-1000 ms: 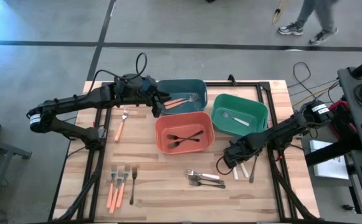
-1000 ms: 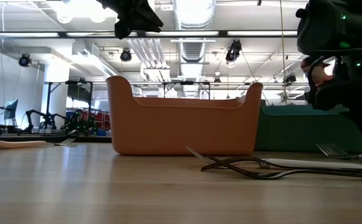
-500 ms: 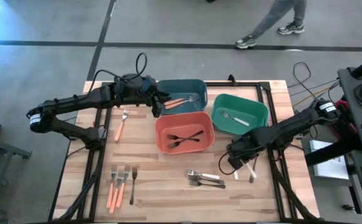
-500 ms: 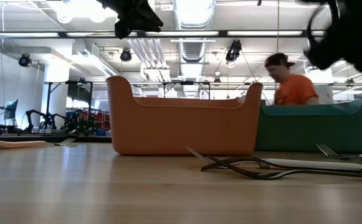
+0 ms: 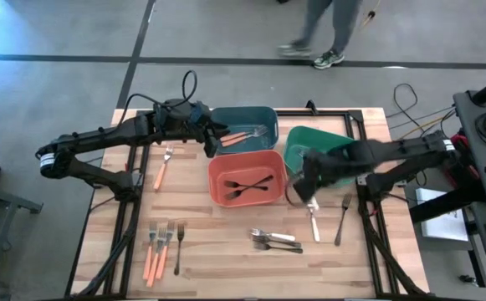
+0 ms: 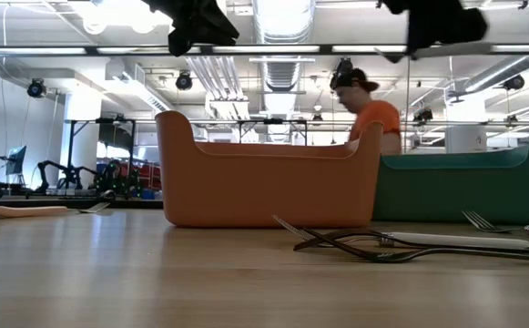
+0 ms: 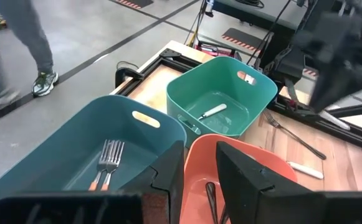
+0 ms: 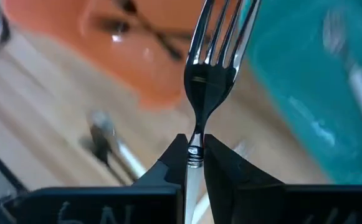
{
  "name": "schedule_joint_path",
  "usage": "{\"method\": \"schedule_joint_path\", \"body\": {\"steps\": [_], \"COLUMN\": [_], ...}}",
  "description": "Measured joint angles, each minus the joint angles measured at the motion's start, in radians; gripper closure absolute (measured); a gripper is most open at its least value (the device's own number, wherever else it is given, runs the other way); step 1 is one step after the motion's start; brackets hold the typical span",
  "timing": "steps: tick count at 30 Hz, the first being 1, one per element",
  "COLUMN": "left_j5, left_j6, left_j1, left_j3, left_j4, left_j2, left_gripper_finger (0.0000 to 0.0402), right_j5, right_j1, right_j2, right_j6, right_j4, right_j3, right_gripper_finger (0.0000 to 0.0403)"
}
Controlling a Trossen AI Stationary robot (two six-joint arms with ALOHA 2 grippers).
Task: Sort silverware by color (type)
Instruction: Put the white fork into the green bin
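Note:
My right gripper is shut on a fork with a shiny metal head, high over the table between the orange bin and the green bin. In the high view my right gripper hides that fork. My left gripper hangs open and empty over the teal bin's near edge. Orange-handled forks lie in the teal bin, black forks in the orange bin, and a pale fork in the green bin. My right gripper pinches the fork's thin neck just below the head, between its two fingertips. The fingers lie along the fork, whose tines stick out past them. The fork is lifted clear of the table. Its handle runs back between the fingers, mostly hidden.
Loose silverware lies on the table: a white-handled piece, a fork, a silver pile, one orange-handled fork, and a mixed group near the left front. A person walks beyond the far edge.
My right gripper, still shut on the fork, has risen steeply from the table near the right front. It has swung toward the orange and green bins while tipping and rolling. The fork has been lifted clear with it. A person has walked leftward past the table's far side.

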Motion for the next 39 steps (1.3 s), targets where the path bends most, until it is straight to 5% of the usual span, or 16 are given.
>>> {"method": "schedule_joint_path", "body": {"steps": [8,17,30,39], "left_j5": [0.000,0.000,-0.021,-0.047], "left_j6": [0.000,-0.004,-0.011,-0.009], "left_j1": [0.000,0.000,0.001,0.001], "left_j3": [0.000,0.000,0.000,0.000], "left_j4": [0.002,0.000,0.000,0.001], "left_j2": [0.000,0.000,0.003,0.003], "left_gripper_finger": [0.0325,0.0325,0.0325,0.0325], "right_j5": [-0.007,-0.059,-0.089,-0.111], "right_j1": [-0.314,-0.587,-0.648,-0.648], "right_j2": [0.092,0.230,0.179,0.199], "right_j6": [-0.472,-1.073,-1.214,-1.206], "right_j4": [-0.125,-0.153,0.090,0.240], "right_j3": [0.102,-0.004,-0.335,-0.408], "right_gripper_finger": [0.0383,0.0383,0.0383,0.0378]}}
